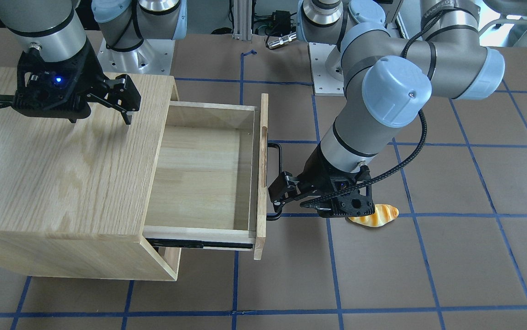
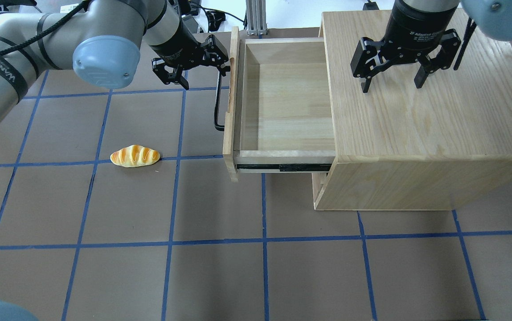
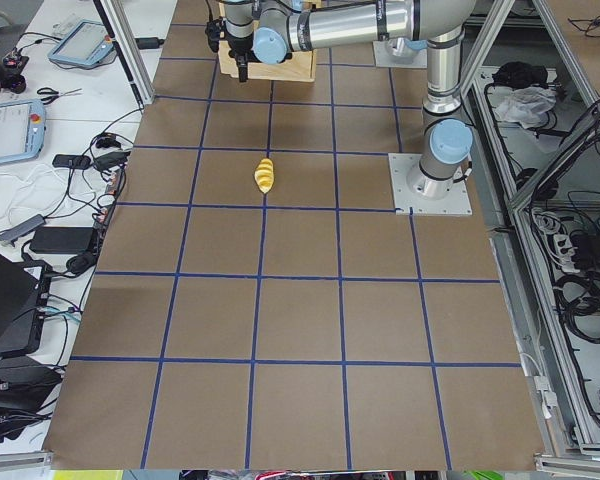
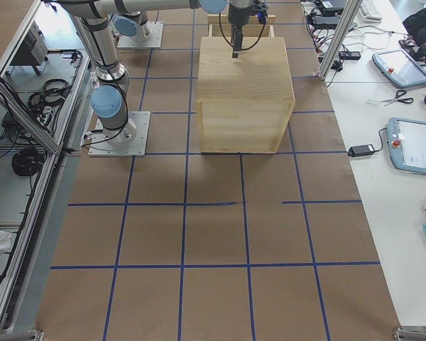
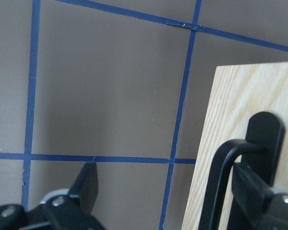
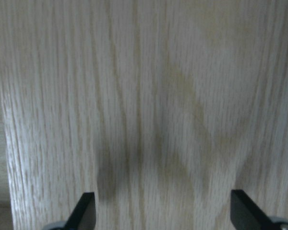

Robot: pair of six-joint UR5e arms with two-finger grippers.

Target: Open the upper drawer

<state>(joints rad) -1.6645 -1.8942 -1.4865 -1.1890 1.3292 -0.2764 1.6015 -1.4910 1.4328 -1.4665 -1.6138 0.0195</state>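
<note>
The upper drawer (image 2: 287, 102) of the light oak cabinet (image 2: 416, 133) stands pulled far out, its inside bare; it also shows in the front view (image 1: 199, 174). Its black bar handle (image 2: 216, 104) is on the front panel. My left gripper (image 2: 202, 75) is open at the handle's far end. In the left wrist view the handle (image 5: 216, 191) stands between the open fingers, close to the right one. My right gripper (image 2: 391, 87) is open and empty, just above the cabinet top (image 6: 144, 96).
A toy bread roll (image 2: 135, 156) lies on the brown table left of the drawer, near my left arm's wrist in the front view (image 1: 375, 215). The lower front panel sits under the drawer, mostly hidden. Blue tape lines grid the table.
</note>
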